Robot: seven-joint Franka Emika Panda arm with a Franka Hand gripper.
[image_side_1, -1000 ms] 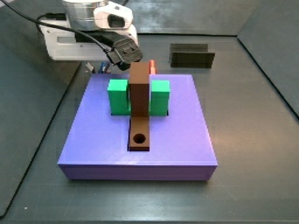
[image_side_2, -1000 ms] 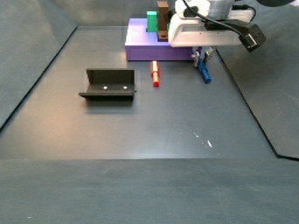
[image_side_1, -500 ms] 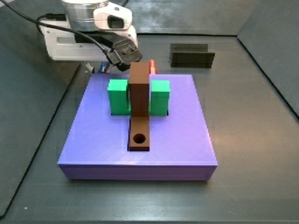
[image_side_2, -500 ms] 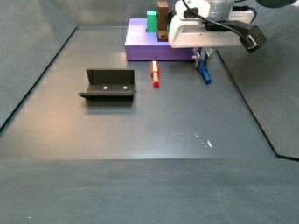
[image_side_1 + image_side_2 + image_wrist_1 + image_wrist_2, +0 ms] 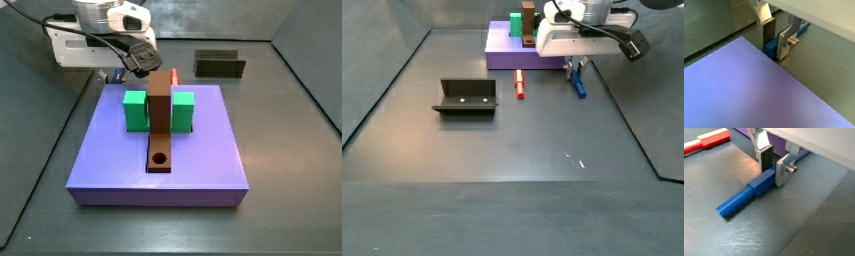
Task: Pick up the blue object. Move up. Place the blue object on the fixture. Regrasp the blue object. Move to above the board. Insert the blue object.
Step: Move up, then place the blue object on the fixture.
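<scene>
Beside the board (image 5: 523, 56), gripper (image 5: 774, 167) fingers (image 5: 765, 157) seemingly straddle the floor-lying blue object (image 5: 745, 197).

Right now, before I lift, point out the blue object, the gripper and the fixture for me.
blue object (image 5: 743, 199): wrist view, middle of the rod lying on the floor.
gripper (image 5: 775, 167): wrist view, between the fingertips, straddling the rod's far end.
fixture (image 5: 466, 97): side view, front wall of the dark holder.

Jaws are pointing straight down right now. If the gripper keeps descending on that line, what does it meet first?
The gripper already straddles the blue object lying on the floor beside the board. Going lower, the fingers would probably meet the floor; the remaining gap is unclear.
</scene>
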